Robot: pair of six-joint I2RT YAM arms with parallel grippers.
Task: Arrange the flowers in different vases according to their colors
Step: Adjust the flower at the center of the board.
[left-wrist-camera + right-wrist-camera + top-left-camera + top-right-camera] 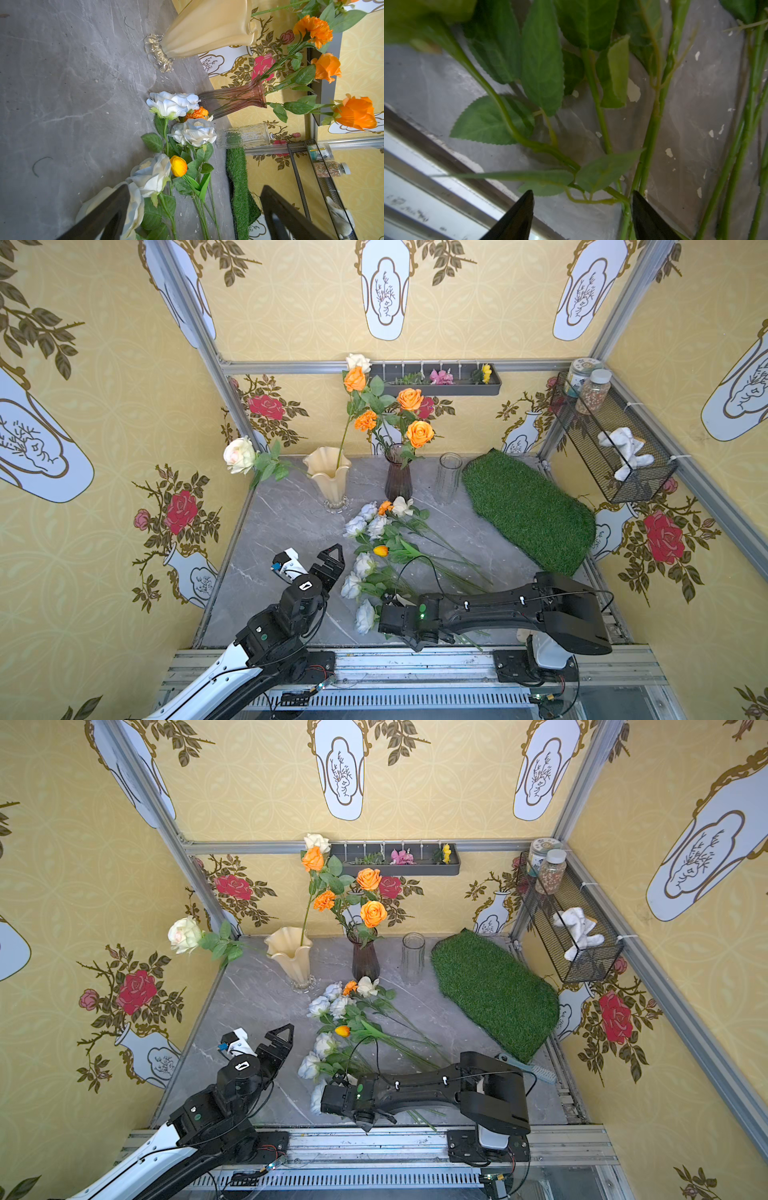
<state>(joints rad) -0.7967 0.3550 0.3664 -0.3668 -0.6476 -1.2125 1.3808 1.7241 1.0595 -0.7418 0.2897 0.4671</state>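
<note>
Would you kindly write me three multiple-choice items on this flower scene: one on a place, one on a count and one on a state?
1. Where does the clear glass vase stand?
A. between the purple vase and the grass mat
B. at the table's front edge
C. on top of the mat

2. How many vases stand on the table?
A. two
B. three
C. five

3. How is the left tool?
A. shut on a rose
B. shut on a stem
C. open and empty

Key:
1 A: both top views show it flanked by those two.
2 B: the cream vase, the purple one and the clear one.
3 C: it is spread wide with nothing in it.
</note>
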